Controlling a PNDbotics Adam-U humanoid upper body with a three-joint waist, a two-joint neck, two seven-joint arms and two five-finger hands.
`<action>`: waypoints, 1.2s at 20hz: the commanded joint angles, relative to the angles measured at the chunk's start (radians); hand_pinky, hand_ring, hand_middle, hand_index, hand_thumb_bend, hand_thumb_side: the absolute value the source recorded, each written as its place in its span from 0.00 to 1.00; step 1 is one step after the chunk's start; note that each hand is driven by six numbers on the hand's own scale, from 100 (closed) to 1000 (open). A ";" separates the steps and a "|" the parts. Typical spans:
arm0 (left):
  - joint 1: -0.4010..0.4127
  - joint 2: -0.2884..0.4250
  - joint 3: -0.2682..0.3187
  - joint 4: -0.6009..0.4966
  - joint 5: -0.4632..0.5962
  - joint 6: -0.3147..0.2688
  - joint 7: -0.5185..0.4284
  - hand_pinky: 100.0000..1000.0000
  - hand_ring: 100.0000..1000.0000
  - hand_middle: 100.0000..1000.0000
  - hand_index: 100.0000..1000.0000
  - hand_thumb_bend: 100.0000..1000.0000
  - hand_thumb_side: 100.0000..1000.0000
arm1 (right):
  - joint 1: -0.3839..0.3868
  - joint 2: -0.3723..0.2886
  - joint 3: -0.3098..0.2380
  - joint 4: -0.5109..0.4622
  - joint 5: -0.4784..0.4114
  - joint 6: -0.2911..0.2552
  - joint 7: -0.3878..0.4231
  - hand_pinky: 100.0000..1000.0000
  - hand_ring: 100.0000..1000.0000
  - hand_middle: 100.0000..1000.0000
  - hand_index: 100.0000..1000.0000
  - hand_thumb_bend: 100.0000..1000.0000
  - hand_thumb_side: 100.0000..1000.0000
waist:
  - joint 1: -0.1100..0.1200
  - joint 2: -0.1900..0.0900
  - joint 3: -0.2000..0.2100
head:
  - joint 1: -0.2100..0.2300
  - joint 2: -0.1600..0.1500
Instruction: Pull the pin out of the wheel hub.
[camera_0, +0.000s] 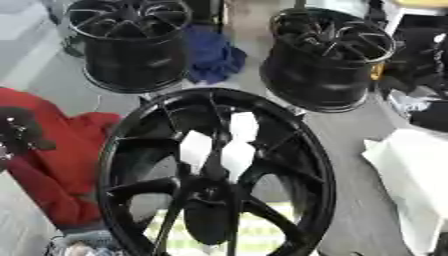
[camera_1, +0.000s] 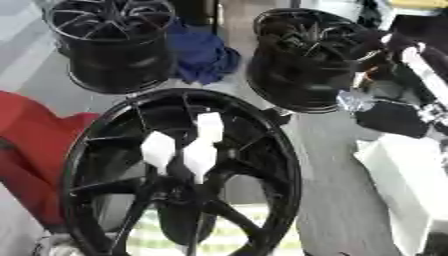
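Black and glossy, the wheel hub (camera_0: 219, 172) fills the near centre of my view, lying flat, its spoked face towards me and its axis pointing upward. I cannot make out the pin. Red cloth (camera_0: 61, 165) crowds its left rim; grey floor lies open on its right. My right hand (camera_1: 394, 117) shows at the right edge; its fingers I cannot tell.

The right arm (camera_1: 418, 65) entered from the upper right edge of the right eye view, black with silver joints and a pale strip along it, angled down and inward. Its hand (camera_1: 392, 118) showed as a dark mass, its pose indistinct.
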 joint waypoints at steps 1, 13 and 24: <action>-0.006 0.006 -0.003 -0.019 -0.001 0.009 -0.010 0.68 0.55 0.55 0.75 0.00 0.79 | -0.016 -0.039 0.019 -0.008 -0.018 0.004 -0.051 0.69 0.70 0.73 0.91 0.18 0.23 | 0.004 -0.013 0.002 | -0.005 -0.002; -0.002 0.011 -0.017 -0.015 -0.005 0.010 -0.010 0.68 0.55 0.55 0.75 0.00 0.79 | -0.217 -0.209 0.214 0.050 -0.156 0.087 0.047 0.75 0.79 0.82 0.94 0.26 0.32 | -0.006 -0.021 0.021 | -0.024 0.005; 0.004 0.016 -0.042 -0.010 -0.006 0.007 -0.010 0.68 0.55 0.55 0.75 0.00 0.79 | -0.464 -0.133 0.460 0.219 -0.244 0.236 0.199 0.81 0.87 0.88 0.96 0.31 0.36 | -0.013 -0.033 0.035 | -0.039 0.022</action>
